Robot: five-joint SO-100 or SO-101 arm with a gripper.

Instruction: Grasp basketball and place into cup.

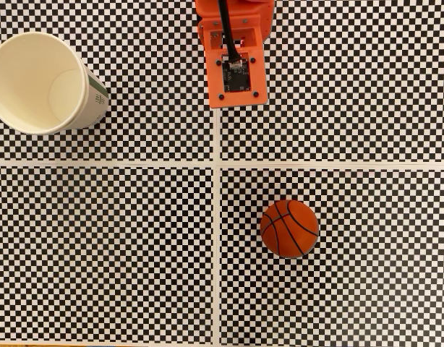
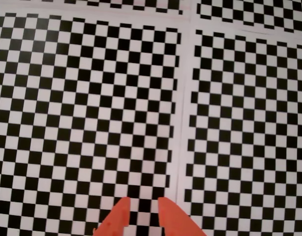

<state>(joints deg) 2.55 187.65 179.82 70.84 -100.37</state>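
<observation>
The arm [image 1: 233,50] is seen at the top edge of the fixed view, well apart from basketball [image 1: 289,228] and cup [image 1: 41,83]. The pincer [image 2: 142,202] is slightly parted, empty, above the checkered bench [image 2: 82,98].

The fixed view looks straight down from well above the checkered counter [image 1: 106,246], with the arm's orange housing [image 1: 233,58] at top centre. The wrist view sits low and close, tilted forward over the end effector [image 2: 141,209] at its bottom edge. Both show the checkered sheets and their white seams.
</observation>
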